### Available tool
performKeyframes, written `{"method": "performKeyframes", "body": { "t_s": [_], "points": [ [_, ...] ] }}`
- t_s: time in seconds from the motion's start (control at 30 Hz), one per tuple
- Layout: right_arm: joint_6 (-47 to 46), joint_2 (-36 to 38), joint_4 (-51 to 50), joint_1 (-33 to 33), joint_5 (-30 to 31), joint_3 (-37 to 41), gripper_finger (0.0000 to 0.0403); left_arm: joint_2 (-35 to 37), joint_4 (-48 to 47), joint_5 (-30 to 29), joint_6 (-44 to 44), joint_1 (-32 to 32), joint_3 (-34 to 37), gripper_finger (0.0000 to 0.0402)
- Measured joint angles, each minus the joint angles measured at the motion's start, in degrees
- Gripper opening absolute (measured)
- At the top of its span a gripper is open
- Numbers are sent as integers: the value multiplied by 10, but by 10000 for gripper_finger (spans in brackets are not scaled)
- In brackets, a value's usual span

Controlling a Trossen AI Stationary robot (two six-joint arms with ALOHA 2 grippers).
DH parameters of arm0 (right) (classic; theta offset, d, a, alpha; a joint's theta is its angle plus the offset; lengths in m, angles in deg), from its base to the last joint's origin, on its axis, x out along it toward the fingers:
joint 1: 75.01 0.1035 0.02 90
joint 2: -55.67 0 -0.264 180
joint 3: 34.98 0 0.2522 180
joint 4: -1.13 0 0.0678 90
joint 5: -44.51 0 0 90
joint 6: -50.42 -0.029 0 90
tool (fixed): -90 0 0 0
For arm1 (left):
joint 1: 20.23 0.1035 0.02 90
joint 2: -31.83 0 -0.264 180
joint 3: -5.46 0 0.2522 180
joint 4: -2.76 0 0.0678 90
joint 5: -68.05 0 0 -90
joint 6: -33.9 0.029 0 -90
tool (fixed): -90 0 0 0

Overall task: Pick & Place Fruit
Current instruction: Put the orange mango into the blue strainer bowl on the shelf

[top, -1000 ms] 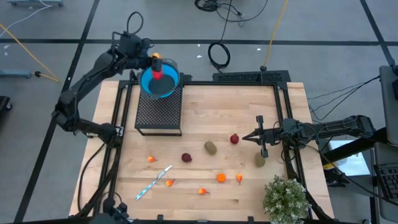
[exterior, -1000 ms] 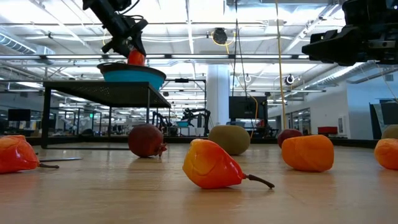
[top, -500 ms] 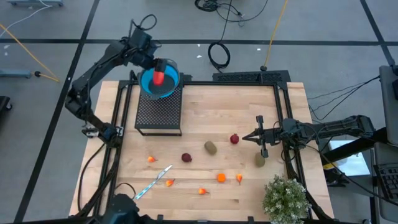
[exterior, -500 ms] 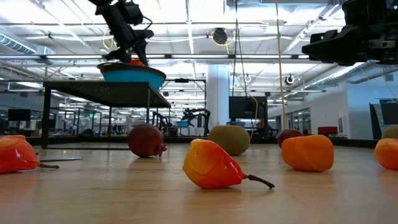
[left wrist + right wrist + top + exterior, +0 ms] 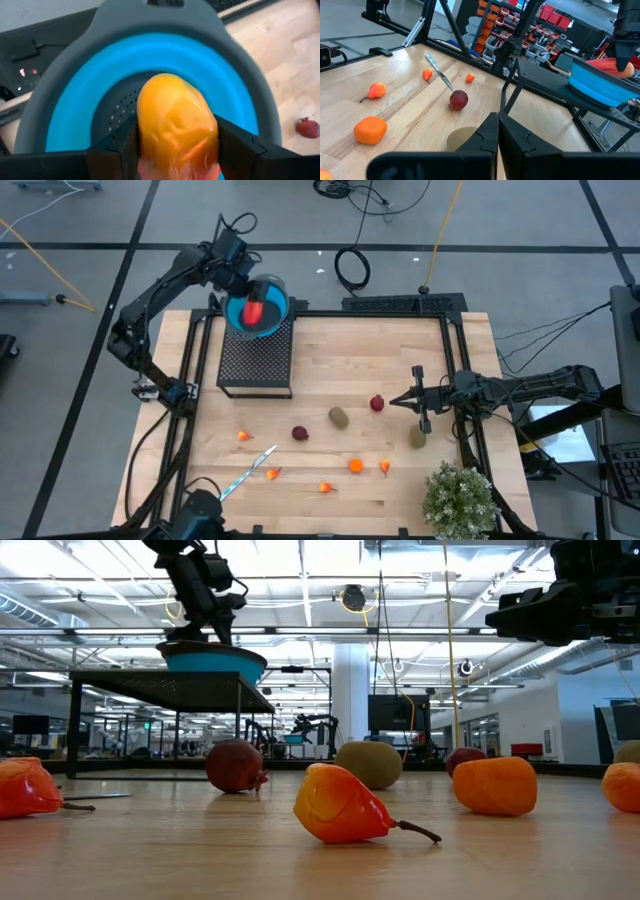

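My left gripper (image 5: 250, 302) is above the blue bowl (image 5: 272, 322), shut on a large red-orange fruit (image 5: 175, 115). The bowl stands on a black mesh stand (image 5: 256, 360) at the table's far left. In the low view the gripper (image 5: 213, 635) reaches down behind the bowl's rim (image 5: 215, 662) and the fruit is hidden. Dark red fruit (image 5: 300, 433), olive ovals (image 5: 340, 417) and small orange pieces (image 5: 356, 466) lie on the wooden table. At the table's right side my right gripper (image 5: 395, 401) waits, shut and level; the right wrist view shows it (image 5: 497, 131) holding nothing. My left gripper pinches the red-orange fruit by its two opposite sides (image 5: 147, 142) between its two fingers (image 5: 117, 147). The fingers slant steeply down from the far left, lying across the fruit. The fruit's free end points into the bowl's hollow; whether it touches the bowl's bottom cannot be told.
A thin silver-blue stick (image 5: 247, 473) lies near the front left among the orange bits. A bushy green plant (image 5: 458, 498) stands at the near right corner. A black frame runs along the table's edges (image 5: 455, 330). Bare wood lies between the stand and the fruit.
My left gripper has tipped more steeply downward and sunk toward the bowl, still shut on the red-orange fruit. The fruit stood above the rim in the low view a second ago and has gone down behind it, into the bowl's hollow.
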Motion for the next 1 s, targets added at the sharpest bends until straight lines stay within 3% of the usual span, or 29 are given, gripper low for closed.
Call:
{"method": "performKeyframes", "body": {
  "t_s": [1.0],
  "points": [
    [0, 0, 0, 0, 0, 0, 0, 0, -28, 22, 1, -5, 0, 200]
  ]
}}
